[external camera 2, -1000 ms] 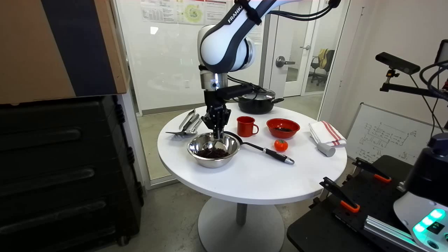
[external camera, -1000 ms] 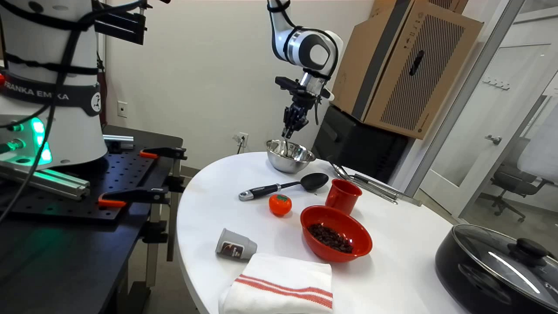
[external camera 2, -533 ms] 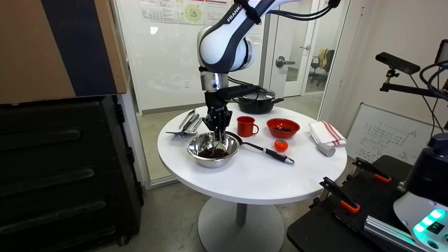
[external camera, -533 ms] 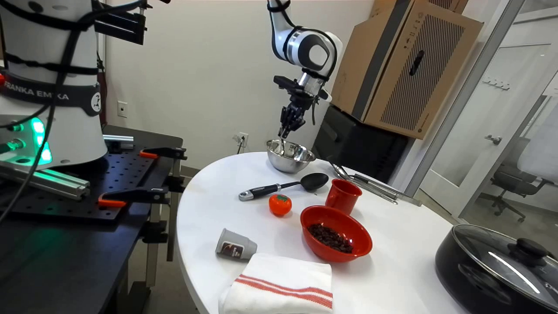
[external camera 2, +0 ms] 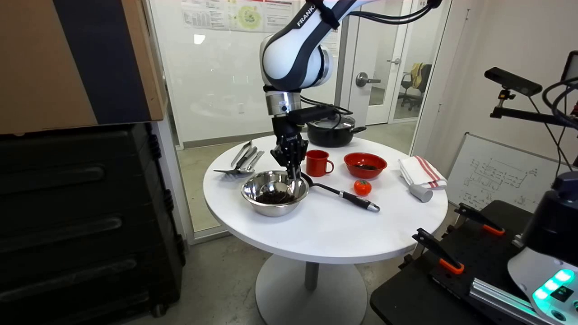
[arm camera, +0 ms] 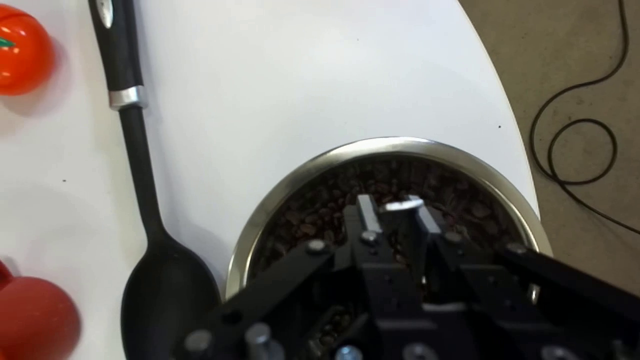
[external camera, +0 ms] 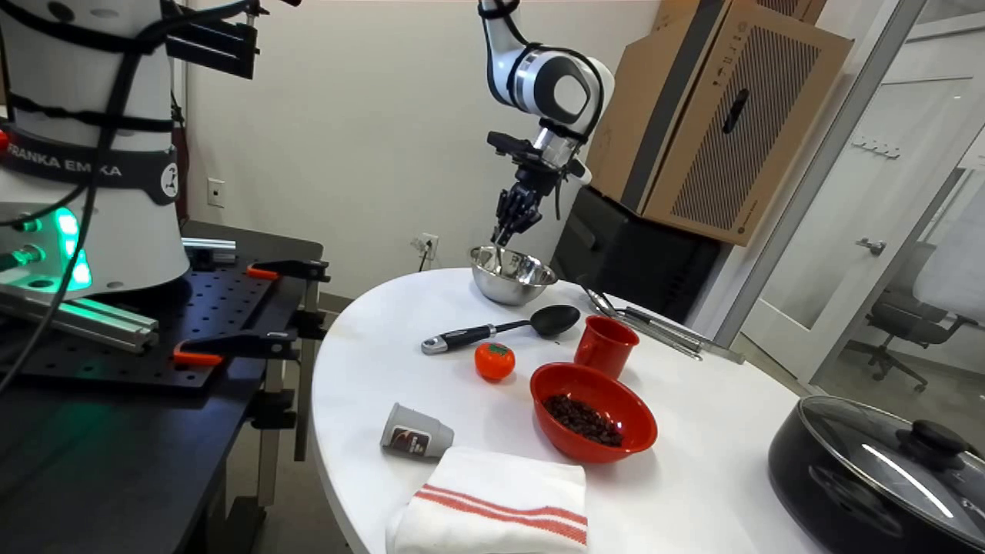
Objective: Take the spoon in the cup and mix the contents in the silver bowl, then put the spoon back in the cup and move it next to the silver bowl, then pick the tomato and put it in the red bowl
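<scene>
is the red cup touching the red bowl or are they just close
Apart. In an exterior view, a strip of white tabletop shows between the red cup, its handle included, and the red bowl.

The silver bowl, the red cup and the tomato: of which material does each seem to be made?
Silver bowl: polished metal, probably stainless steel; it shows bright, mirror-like reflections.
Red cup: smooth, even red with soft shine; plastic, ceramic or enamelled metal, I cannot tell.
Tomato: probably glossy plastic: sharp highlights, flat-looking green top; a real one is possible.
</scene>
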